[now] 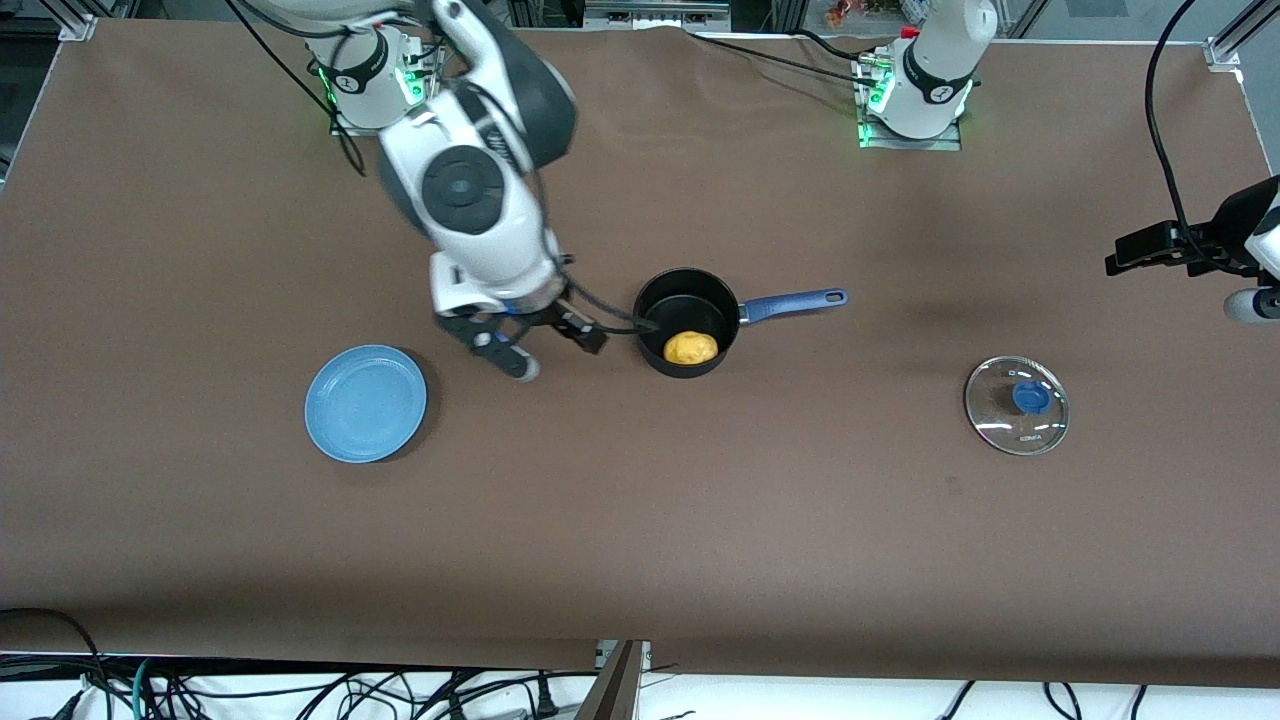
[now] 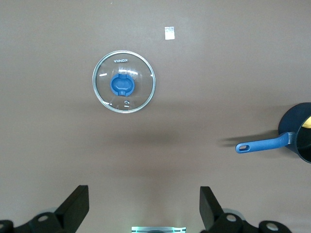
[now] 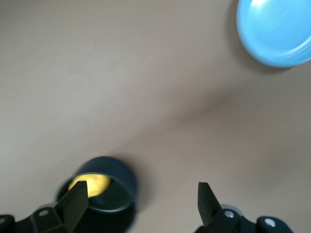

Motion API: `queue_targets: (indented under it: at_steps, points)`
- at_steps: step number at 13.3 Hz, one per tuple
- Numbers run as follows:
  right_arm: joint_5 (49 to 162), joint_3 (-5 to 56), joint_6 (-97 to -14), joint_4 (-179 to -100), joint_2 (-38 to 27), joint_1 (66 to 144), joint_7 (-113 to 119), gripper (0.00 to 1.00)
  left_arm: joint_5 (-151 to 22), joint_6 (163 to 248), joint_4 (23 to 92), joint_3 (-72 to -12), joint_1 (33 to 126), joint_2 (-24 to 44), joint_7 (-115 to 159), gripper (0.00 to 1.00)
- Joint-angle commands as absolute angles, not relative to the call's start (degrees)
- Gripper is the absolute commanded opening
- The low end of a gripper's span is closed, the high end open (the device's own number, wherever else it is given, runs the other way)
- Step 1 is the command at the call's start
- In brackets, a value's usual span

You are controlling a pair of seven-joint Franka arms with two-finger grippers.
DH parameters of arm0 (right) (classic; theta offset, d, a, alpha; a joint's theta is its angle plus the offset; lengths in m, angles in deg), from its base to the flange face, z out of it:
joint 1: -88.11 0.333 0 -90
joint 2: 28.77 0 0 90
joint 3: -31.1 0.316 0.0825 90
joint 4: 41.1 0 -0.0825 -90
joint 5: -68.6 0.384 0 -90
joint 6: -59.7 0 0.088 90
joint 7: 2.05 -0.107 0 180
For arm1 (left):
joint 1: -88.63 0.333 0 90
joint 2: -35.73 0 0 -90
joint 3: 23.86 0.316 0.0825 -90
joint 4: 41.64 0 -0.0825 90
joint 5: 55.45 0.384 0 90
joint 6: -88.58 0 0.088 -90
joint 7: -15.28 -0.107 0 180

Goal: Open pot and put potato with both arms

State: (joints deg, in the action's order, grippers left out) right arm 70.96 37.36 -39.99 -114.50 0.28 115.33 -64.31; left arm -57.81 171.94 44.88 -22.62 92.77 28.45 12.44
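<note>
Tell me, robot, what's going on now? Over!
Right claw open, empty, between plate and pot. Left claw open, waiting. Potato in pot, lid off. Nothing blocking.

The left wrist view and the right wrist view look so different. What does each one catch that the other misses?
Only the left wrist view shows the glass lid lying flat on the table, and the pot's blue handle. Only the right wrist view shows the light-blue plate, and the potato plainly inside the pot. Both share the brown table, part of the pot, and their own open end effector: the left end effector and the right end effector.
</note>
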Motion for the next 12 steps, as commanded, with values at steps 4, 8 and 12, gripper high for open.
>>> queue_targets:
  at_steps: [4, 8, 12]
  points:
    - [76.5, 32.0, -24.0, -118.8, -12.9, 105.0, -34.5, 1.0, -57.0, 170.8, 41.3, -24.2, 91.4, 26.8, 13.3, 1.0]
    - [79.1, 19.8, -19.9, -124.9, -21.5, 105.0, -16.1, 1.0, -57.0, 170.4, 41.2, -24.1, 91.4, 26.8, 13.3, 1.0]
    - [72.0, 21.6, -21.8, -133.5, -30.9, 102.1, -11.3, 1.0, -57.0, 170.3, 41.2, -24.1, 91.4, 26.8, 13.3, 1.0]
